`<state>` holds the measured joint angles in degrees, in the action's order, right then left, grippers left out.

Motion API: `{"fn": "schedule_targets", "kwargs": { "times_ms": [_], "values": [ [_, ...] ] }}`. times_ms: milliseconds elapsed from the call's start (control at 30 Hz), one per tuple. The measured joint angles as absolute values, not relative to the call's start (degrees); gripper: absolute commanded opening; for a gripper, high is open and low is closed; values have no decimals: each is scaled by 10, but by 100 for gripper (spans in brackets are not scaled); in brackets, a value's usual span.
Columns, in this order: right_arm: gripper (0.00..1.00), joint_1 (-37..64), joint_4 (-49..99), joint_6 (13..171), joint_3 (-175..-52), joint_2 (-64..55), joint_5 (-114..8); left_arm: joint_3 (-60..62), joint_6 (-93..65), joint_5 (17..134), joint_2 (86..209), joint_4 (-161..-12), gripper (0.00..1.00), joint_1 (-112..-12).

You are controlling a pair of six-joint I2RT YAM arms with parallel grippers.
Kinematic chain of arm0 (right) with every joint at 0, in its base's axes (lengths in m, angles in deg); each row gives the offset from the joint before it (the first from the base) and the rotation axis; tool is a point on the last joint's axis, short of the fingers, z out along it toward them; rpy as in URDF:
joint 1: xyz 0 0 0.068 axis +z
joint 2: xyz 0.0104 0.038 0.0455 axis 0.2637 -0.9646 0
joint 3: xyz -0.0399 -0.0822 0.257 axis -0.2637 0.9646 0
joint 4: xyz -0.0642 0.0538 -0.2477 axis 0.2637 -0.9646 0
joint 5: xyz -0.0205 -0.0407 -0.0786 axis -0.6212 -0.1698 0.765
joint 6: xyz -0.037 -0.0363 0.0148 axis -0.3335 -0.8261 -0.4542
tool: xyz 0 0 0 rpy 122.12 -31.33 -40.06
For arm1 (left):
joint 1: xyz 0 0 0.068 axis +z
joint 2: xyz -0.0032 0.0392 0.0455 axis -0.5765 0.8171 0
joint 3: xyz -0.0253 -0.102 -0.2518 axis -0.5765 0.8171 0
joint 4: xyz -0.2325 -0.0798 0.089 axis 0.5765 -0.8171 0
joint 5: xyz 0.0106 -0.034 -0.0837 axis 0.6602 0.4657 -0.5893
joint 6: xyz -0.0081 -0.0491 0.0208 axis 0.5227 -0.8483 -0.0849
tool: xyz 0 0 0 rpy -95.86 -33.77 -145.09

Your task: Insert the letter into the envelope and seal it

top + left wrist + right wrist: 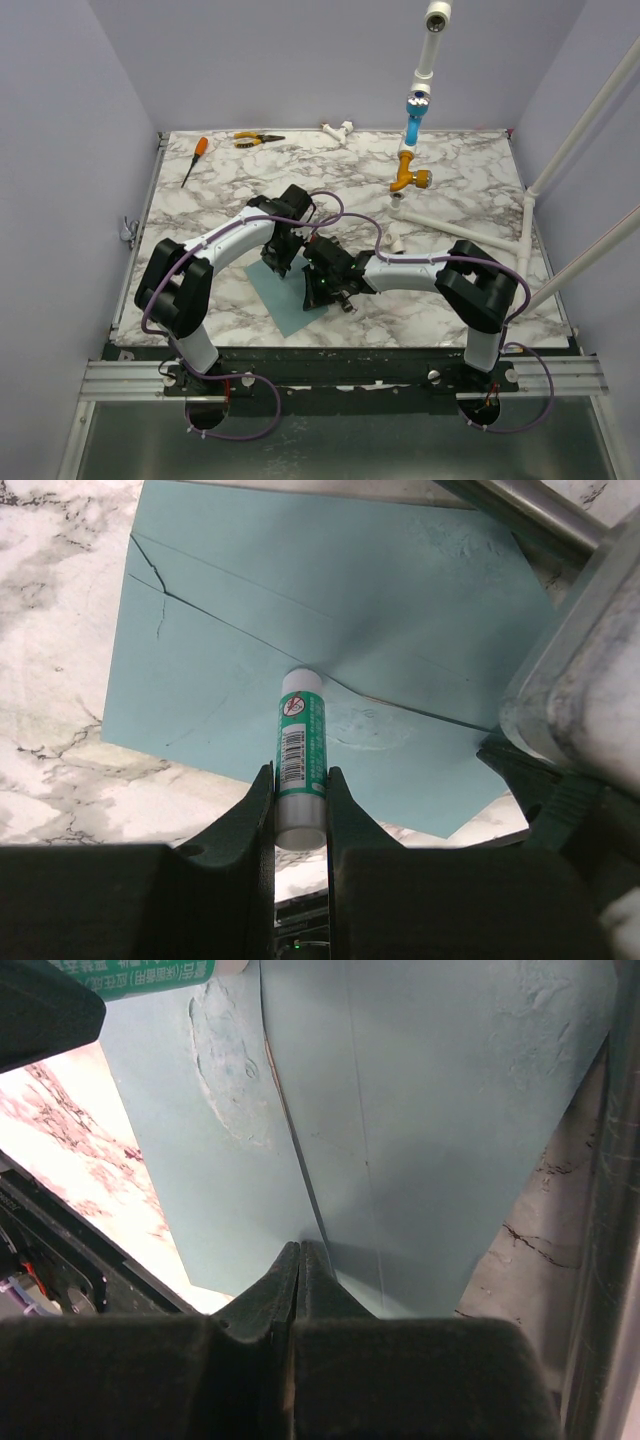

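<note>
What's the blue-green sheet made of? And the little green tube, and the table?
The envelope looks like matte paper: it creases and wrinkles. The glue stick seems smooth plastic, with a glossy printed label. The table has a marble pattern, maybe stone or just a printed sheet; cannot tell.

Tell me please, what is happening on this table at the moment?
The left gripper holds a green glue stick in its jaws, with the white tip touching the teal envelope. The envelope lies flat on the marble table. The right gripper has its jaws shut at the envelope's edge and seems to steady it. The letter is not visible in any view.
</note>
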<state>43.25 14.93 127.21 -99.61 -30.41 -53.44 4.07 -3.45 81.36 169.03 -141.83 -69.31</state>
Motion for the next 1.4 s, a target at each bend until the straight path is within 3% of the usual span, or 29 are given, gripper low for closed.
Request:
{"fn": "schedule_targets", "kwargs": {
  "times_ms": [633,1400],
  "values": [
    [1,450,123,1250,-990,-290,-525,17,-26,792,1689,-1499,0,-693],
    [1,452,193,1142,-875,-181,-447,16,15,715,1646,-1484,0,-716]
  ]
}}
